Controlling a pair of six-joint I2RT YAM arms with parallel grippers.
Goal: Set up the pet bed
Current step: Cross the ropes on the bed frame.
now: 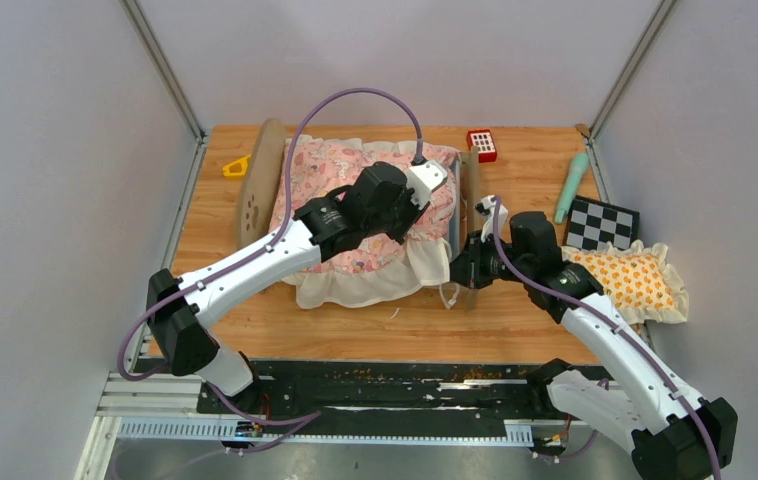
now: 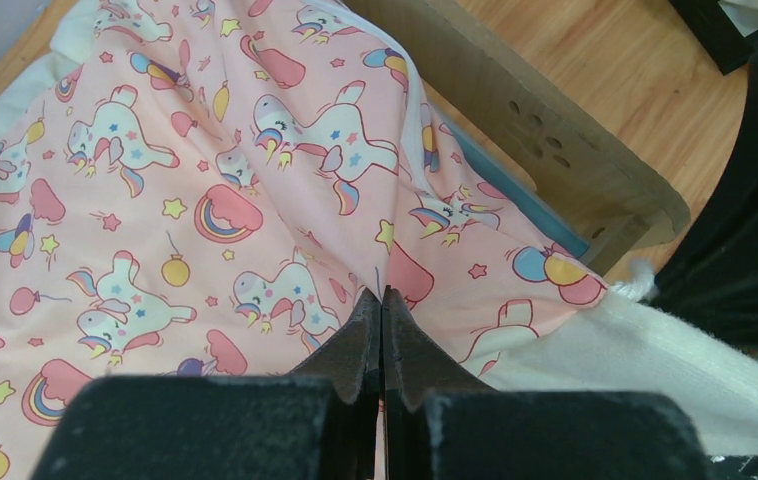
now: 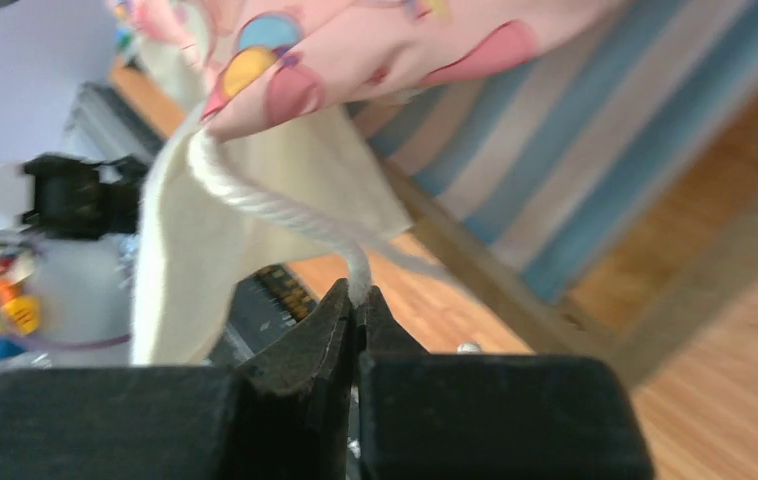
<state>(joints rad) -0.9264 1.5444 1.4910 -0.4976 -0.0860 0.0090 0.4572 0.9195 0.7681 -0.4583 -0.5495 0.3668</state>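
Partly done: pink unicorn-print ruffled quilt (image 2: 155, 200) drapes blue-white striped mattress (image 3: 555, 150), askew; left claw (image 2: 382, 300) pinches it and right claw (image 3: 355, 297) the white cord at its corner; straightening remains.

No text or number can be read anywhere (the quilt (image 2: 205, 200) shows only unicorn pictures).
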